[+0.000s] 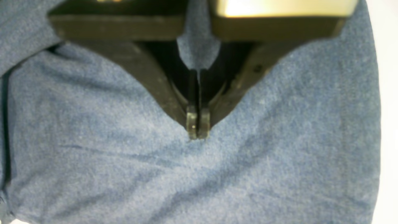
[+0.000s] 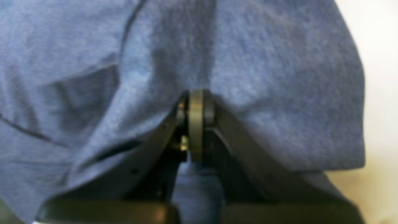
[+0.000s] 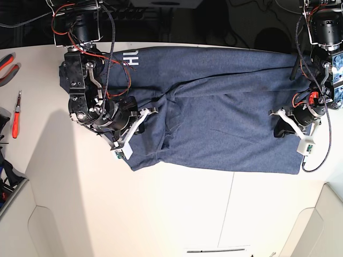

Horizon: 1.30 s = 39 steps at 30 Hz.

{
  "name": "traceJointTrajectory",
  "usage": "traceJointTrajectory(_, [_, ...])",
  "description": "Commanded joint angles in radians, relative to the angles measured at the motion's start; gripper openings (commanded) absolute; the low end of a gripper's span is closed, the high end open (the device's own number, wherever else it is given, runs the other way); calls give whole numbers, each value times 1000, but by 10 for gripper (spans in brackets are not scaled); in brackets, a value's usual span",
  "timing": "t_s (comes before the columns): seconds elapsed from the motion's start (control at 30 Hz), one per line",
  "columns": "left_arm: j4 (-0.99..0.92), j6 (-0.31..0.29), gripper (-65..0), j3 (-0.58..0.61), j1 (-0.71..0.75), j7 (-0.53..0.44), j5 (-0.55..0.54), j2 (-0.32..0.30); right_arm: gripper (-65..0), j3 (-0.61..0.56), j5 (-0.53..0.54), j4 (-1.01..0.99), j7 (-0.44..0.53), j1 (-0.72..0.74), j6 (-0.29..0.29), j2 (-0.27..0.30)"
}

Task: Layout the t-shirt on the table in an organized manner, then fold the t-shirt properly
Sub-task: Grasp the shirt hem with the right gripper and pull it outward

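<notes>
The navy-blue t-shirt (image 3: 225,118) lies spread crosswise on the far half of the white table (image 3: 177,209), with white lettering (image 3: 132,57) near its far left corner. My left gripper (image 3: 277,128) is above the shirt's right end. In the left wrist view it (image 1: 198,129) is shut, with creases in the t-shirt (image 1: 93,124) running under its tips. My right gripper (image 3: 143,113) is on the shirt's left part. Seen from the right wrist it (image 2: 196,99) is shut, and the t-shirt (image 2: 264,77) bunches at its tips.
Red-handled pliers (image 3: 5,63) and a red-handled tool (image 3: 16,120) lie at the table's left edge. A thin dark seam (image 3: 231,203) runs across the near tabletop. Bare white table (image 1: 388,93) shows just beyond the shirt's edge beside the left gripper.
</notes>
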Motion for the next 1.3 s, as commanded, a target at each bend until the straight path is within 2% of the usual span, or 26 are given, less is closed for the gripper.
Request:
traceJointTrajectory(0.0, [14,-4,-650,-6,-13,-19,-14,-17,-650,3,6,5,33,24,3,11])
traceJointTrajectory(0.27, [14,-4,-650,-6,-13,-19,-14,-17,-650,21,5,27,69,28,-44,36])
traceJointTrajectory(0.5, [14,-4,-650,-6,-13,-19,-14,-17,-650,39,-36,36,76,26,-47,43])
traceJointTrajectory(0.67, [14,-4,-650,-6,-13,-19,-14,-17,-650,40,-66,36,63,26,-125,64])
traceJointTrajectory(0.73, [14,-4,-650,-6,-13,-19,-14,-17,-650,42,-92,36,63,26,-133,69])
traceJointTrajectory(1.03, [14,-4,-650,-6,-14,-23,-14,-17,-650,42,-110,-29,64,27,-135,72])
traceJointTrajectory(1.27, [14,-4,-650,-6,-14,-27,-14,-17,-650,42,-136,-134,150,39,-135,74])
